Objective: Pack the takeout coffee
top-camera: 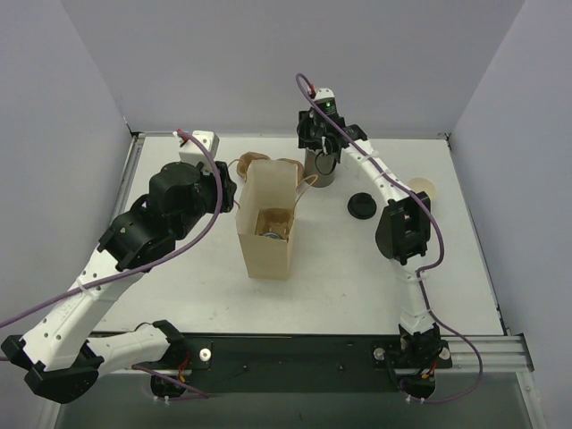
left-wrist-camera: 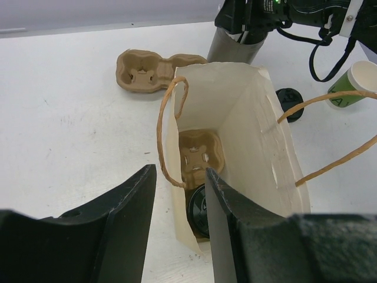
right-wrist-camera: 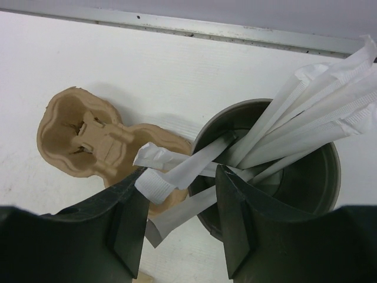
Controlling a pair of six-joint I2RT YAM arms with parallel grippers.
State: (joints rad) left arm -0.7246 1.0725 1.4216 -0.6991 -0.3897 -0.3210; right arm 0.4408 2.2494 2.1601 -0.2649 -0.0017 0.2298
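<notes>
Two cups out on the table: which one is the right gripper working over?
The tall grey cup holding white straws, at the back beside the paper bag. The right gripper hangs directly above it; the green cup stands apart, farther right.

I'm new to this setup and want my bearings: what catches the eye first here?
A tall tan paper bag stands open at mid-table, a moulded cardboard carrier inside. Near the far edge the right gripper straddles white wrapped straws in a grey cup. A small green paper cup stands uncapped at right.
</notes>
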